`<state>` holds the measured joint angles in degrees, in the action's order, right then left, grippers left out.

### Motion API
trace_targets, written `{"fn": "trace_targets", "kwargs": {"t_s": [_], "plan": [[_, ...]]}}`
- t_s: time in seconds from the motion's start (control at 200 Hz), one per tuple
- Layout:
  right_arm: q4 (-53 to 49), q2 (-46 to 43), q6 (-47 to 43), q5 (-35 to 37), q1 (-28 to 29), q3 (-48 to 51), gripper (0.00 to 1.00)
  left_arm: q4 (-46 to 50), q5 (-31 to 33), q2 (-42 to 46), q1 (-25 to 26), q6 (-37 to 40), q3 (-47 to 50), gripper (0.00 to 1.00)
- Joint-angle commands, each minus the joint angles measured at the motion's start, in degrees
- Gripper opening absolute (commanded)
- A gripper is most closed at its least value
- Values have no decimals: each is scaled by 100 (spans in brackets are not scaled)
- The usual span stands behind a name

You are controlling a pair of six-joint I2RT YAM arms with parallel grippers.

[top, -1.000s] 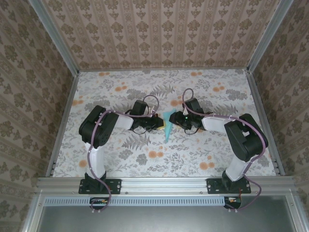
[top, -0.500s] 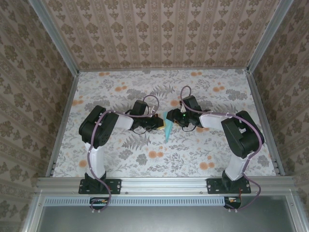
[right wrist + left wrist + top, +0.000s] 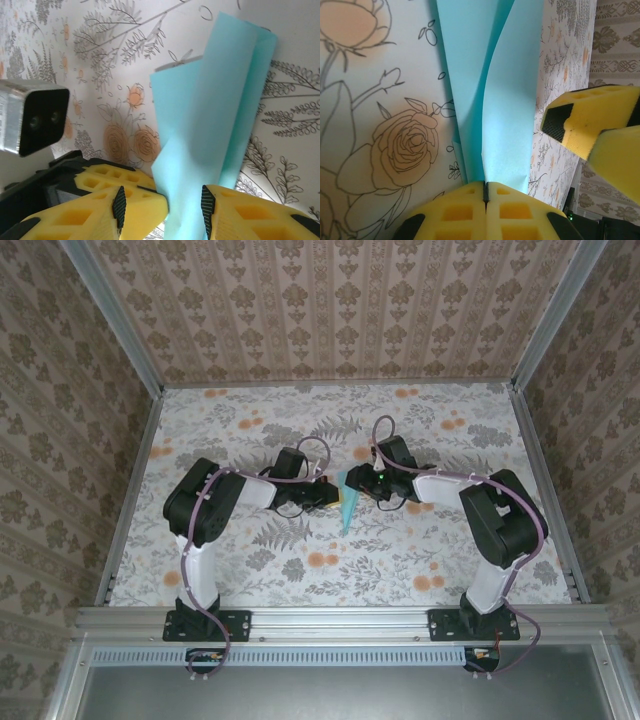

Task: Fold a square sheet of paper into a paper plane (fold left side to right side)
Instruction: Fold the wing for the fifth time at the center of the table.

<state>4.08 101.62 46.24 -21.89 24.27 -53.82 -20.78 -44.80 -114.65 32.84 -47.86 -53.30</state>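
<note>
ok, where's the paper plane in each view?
Top external: paper plane at frame centre, between left claw and right claw.
Left wrist: runs from the shut left claw at bottom centre up to the top edge.
Right wrist: centre-right, lower end beyond the open right claw.
Shared landmark: the yellow left claw clamped on the plane.

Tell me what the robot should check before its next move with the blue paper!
1. Left tool pinching the paper plane: ok, its fingers are shut on the paper's edge.
2. Right tool open: ok, there is a gap between its fingers.
3. Raised flap sits in that gap: not ok, the fingers are off to the side of the paper.
4. Right tool's fingers touching the flap: cannot tell.
5. Plane lying flat on the table: not ok, the flap stands up and curves.
6. The two tools apart from each other: ok in the left wrist view.
</note>
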Motion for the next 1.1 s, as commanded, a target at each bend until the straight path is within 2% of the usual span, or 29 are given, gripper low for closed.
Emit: {"fn": "trace_targets", "kwargs": {"t_s": [0.0,1.09], "plan": [[20,-10,-131,-103,51,-271,47,390,199,-22,-54,239,6,0],[-558,800,-460,84,75,-699,47,837,405,-83,-41,416,-44,0]]}}
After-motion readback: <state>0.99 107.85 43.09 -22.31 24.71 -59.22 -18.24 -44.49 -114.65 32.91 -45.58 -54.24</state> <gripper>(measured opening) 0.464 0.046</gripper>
